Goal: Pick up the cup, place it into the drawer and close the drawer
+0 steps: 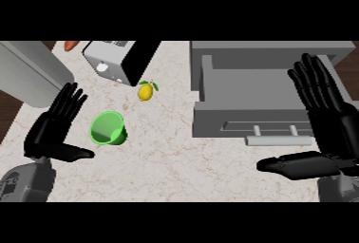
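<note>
A green cup (108, 128) stands upright on the marbled counter (175, 161), its mouth facing up. My left hand (52, 126) stands open just left of the cup, fingers straight and pointing up, thumb out toward it, not touching. A grey drawer (245, 90) stands pulled open at the right, with a pale handle (278, 139) on its front panel. My right hand (329, 118) is open over the drawer's right side, fingers straight up, thumb stretched left below the handle. Neither hand holds anything.
A yellow lemon (145, 91) lies above the cup. A white and black toaster (119, 59) sits at the back. A grey rounded appliance (28, 71) fills the upper left, with an orange carrot (70, 45) behind it.
</note>
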### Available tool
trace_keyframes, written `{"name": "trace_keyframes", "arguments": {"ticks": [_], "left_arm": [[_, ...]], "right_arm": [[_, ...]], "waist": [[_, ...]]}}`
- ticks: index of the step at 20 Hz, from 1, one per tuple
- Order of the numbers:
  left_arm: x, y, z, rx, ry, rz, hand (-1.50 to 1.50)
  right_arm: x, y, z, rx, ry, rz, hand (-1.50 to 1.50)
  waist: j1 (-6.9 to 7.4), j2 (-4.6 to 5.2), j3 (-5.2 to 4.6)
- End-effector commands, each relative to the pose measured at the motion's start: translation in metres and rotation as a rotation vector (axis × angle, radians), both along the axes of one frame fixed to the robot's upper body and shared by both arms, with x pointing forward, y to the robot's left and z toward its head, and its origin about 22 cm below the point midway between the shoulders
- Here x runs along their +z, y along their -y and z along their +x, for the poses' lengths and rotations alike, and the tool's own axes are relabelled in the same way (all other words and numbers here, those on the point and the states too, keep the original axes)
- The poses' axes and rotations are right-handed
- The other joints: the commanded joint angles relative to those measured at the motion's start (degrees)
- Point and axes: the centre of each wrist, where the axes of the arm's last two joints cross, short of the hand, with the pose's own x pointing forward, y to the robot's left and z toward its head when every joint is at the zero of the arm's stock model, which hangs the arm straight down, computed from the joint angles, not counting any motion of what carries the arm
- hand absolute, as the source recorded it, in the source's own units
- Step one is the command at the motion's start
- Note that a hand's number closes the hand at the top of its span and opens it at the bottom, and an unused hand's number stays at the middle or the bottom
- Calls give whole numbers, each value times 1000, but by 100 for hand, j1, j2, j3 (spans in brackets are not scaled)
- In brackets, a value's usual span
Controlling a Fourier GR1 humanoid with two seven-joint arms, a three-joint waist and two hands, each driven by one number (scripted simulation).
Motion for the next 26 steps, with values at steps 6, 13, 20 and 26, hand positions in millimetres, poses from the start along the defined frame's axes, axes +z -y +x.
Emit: {"name": "trace_keyframes", "arguments": {"ticks": [6, 13, 20, 26], "left_arm": [[-58, -11, 10, 27, -93, 57, -150], [-82, -31, 4, 70, -82, 90, -150], [-99, -7, 11, 87, -65, 78, -150], [-121, -9, -16, 89, -31, 48, -150]], "right_arm": [[23, 13, 17, 8, 15, -8, -150], [15, 15, 12, 10, 23, -20, -150], [13, 19, 26, 4, 20, 1, -150], [27, 8, 4, 29, 23, -8, -150]], "waist": [[-36, 9, -2], [-48, 13, -4], [-141, 61, -15], [-172, 47, -19]]}}
